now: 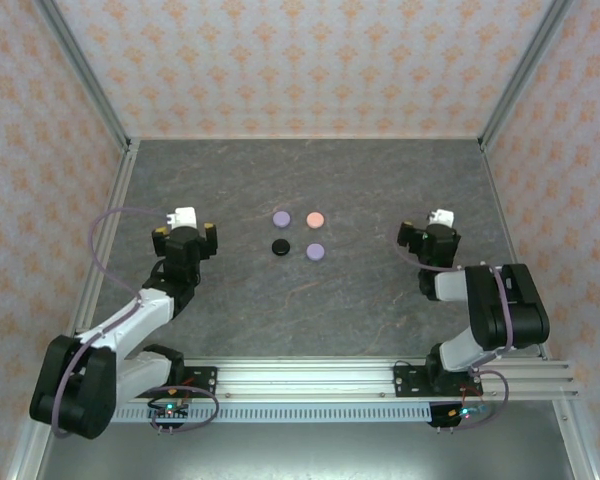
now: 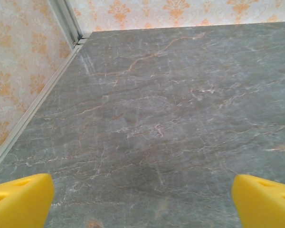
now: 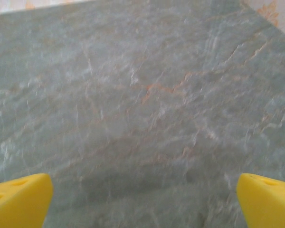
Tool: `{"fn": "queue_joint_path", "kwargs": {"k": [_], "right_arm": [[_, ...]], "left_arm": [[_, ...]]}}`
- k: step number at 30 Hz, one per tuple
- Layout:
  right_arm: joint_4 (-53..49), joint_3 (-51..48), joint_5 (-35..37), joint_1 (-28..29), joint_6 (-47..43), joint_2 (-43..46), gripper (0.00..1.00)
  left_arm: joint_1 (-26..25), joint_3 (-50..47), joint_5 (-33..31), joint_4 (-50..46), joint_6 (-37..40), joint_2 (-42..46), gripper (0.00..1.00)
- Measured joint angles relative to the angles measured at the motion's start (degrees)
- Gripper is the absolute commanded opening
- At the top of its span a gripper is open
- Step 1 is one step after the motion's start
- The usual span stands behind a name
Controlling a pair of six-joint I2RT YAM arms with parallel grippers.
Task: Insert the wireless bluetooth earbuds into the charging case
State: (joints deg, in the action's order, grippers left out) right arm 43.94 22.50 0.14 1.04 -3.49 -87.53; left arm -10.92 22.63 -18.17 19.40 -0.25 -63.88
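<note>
The desk is closed in by patterned walls along its left, far and right edges, and an aluminium rail runs along the near edge. Four closed, round charging cases lie in a tight two-by-two square at the middle of the desk. The far lavender case and the pink case make the far row, and the black case and the near lavender case make the near row. That is two lavender, one pink and one black, close together but not touching. Whether earbuds sit inside them cannot be told. Bare desk surrounds the square on every side. The left gripper hovers toward the left edge and the right gripper toward the right edge. Each is well apart from the cases, with its yellow fingers spread wide over bare stone and nothing between them.
</note>
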Motion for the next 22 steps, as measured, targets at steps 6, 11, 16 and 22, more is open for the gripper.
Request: {"fn": "queue_joint_path", "kwargs": {"k": [6,11,16,22], "right_arm": [[-0.20,1.20,-2.36,-1.55,0.42,0.02,0.99],[-0.22,1.20,-2.75,-1.40,0.42,0.02,0.99],[-0.22,1.20,-2.75,-1.29,0.42,0.02,0.99],[-0.24,1.20,-2.75,-1.29,0.42,0.02,0.99]], "left_arm": [[4.66,-3.34,6.05,13.40,1.70,-9.03,0.96],[7.34,-3.56,11.08,24.30,1.86,-18.60,0.99],[8.07,-1.16,15.34,23.50,1.81,-22.08,1.00],[9.46,0.85,17.09,23.52,1.64,-22.05,1.00]]}}
